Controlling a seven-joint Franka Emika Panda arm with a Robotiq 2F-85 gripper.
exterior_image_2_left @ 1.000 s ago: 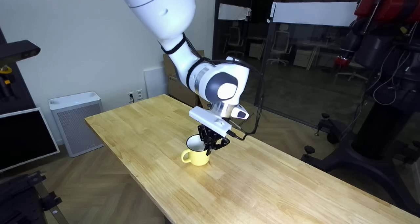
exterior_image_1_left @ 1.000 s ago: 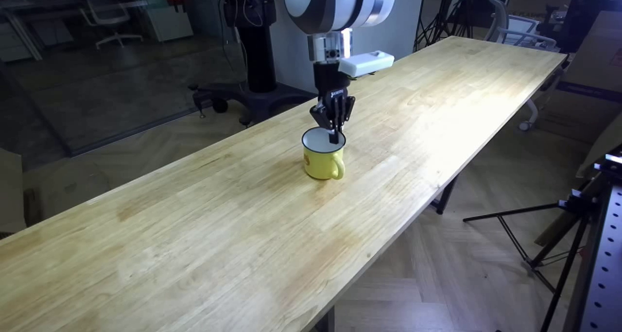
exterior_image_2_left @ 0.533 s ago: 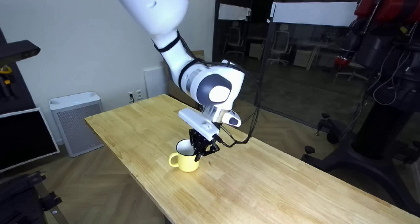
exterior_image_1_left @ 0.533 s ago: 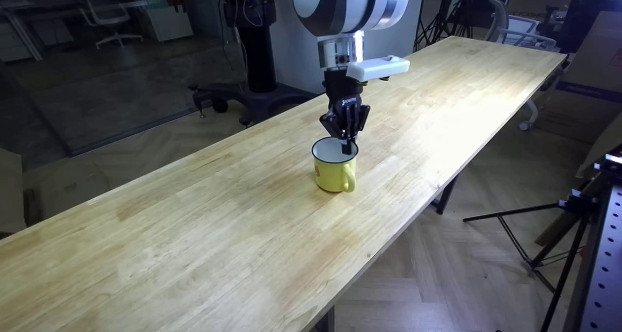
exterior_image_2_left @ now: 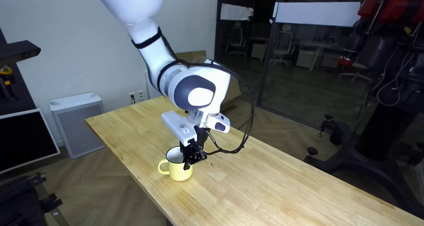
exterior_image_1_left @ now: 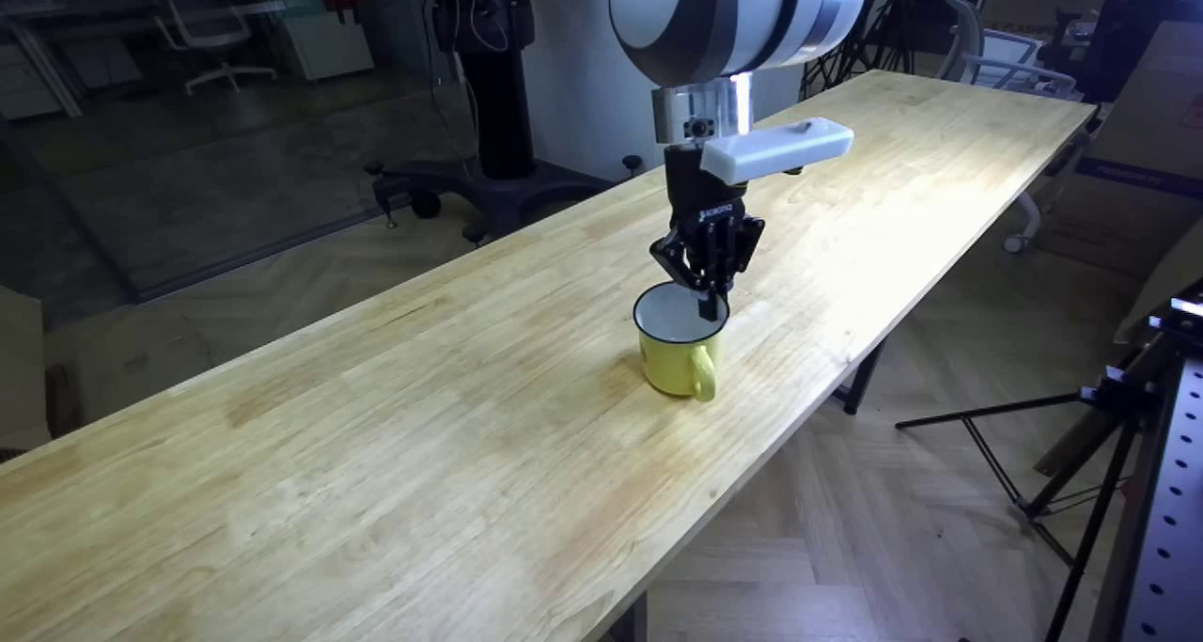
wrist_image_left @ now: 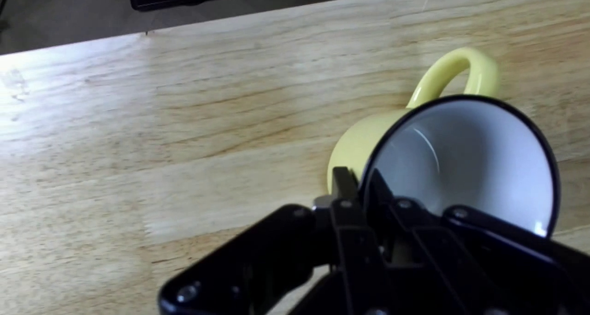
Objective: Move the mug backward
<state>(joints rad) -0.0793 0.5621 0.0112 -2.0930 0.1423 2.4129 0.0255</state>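
1. The gripper (wrist_image_left: pixel 361 179) is pinching the mug (exterior_image_1_left: pixel 677 358) by its rim (wrist_image_left: pixel 465 97), jaws narrow.
2. The mug is getting nearer the table edge (exterior_image_1_left: pixel 711 496) its handle (exterior_image_1_left: pixel 703 376) is facing.
3. So it is probably going backward.

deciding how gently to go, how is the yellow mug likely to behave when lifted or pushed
The mug is probably stiff, since its rim looks evenly round with the gripper shut on one side. That off-centre hold may let it swing or tilt in the air. Highlights on the handle suggest a smooth surface, so it might slip under a light grip.
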